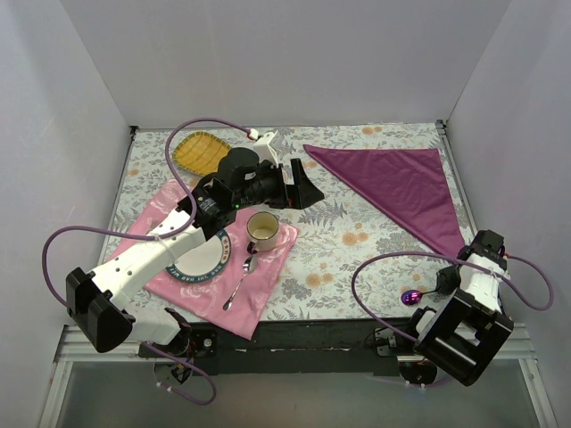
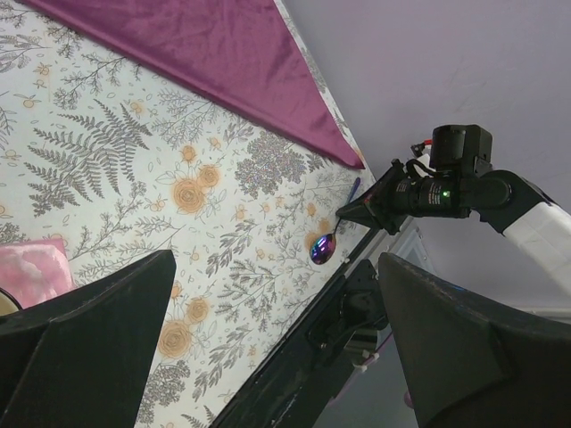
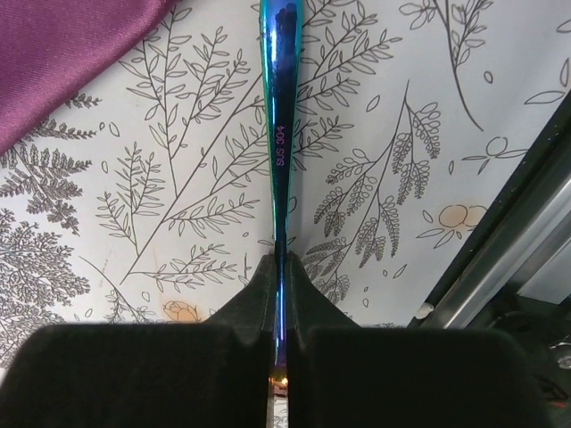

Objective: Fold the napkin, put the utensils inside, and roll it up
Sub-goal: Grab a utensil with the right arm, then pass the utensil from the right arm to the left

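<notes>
1. Nearest, the left arm (image 1: pixel 134 263) reaches over the bench (image 1: pixel 357 241); its left gripper (image 1: pixel 310 189) stands wide apart and empty.
2. One napkin (image 1: pixel 397 183) lies folded into a triangle at the far right.
3. One utensil (image 1: pixel 417 295) has its head on the bench at the near right, and the right gripper (image 1: pixel 443 283) is clamped on its handle.
4. This looks like the pickup step; the next move calls for lifting the utensil and carrying it onto the napkin.

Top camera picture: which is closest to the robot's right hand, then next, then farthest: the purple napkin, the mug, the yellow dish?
1. Purple napkin, on the right, its corner just beside the right hand.
2. Mug, in the middle, on the pink placemat.
3. Yellow dish, far back on the left.
</notes>
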